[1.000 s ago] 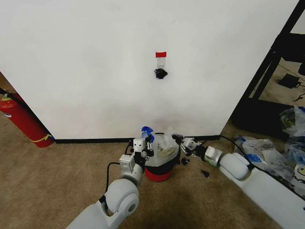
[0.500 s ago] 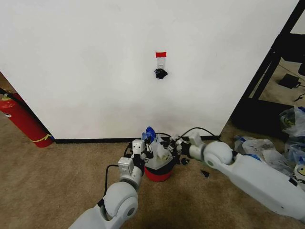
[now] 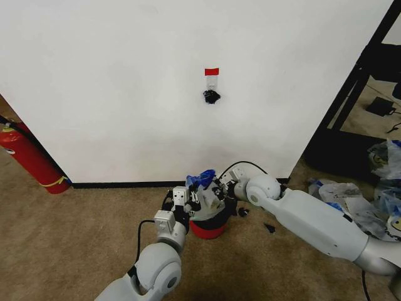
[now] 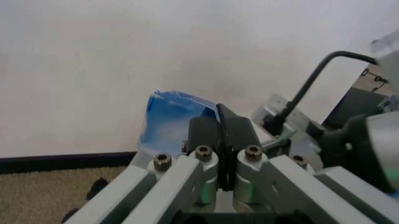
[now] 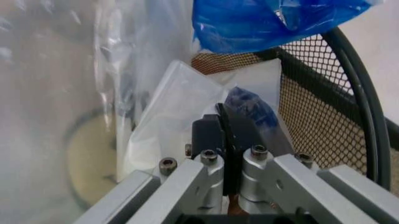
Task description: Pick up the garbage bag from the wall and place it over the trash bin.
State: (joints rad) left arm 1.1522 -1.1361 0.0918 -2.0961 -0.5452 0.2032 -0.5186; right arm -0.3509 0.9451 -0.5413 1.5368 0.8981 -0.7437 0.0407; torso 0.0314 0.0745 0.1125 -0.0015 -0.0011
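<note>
At the trash bin (image 3: 207, 224) below the wall (image 3: 125, 88), the left gripper (image 3: 188, 198) and right gripper (image 3: 218, 190) each pinched the garbage bag (image 3: 207, 191), off its hook (image 3: 211, 96); spreading it over the rim apparently remained.

Thin translucent white plastic garbage bag (image 5: 156, 107) with glossy blue handles (image 5: 274, 21), crinkled film. Round black wire-mesh trash bin (image 5: 311, 116), matt metal, on a smooth red base (image 3: 207, 229). Brushed silver metal left gripper (image 4: 222, 135) with matt black fingers (image 4: 203, 133); likewise right gripper (image 5: 223, 130). Smooth matt white wall (image 3: 125, 75) with black baseboard (image 3: 119, 184). Rough tan carpet floor (image 3: 75, 238). Glossy white arm shells (image 3: 319, 219).
</note>
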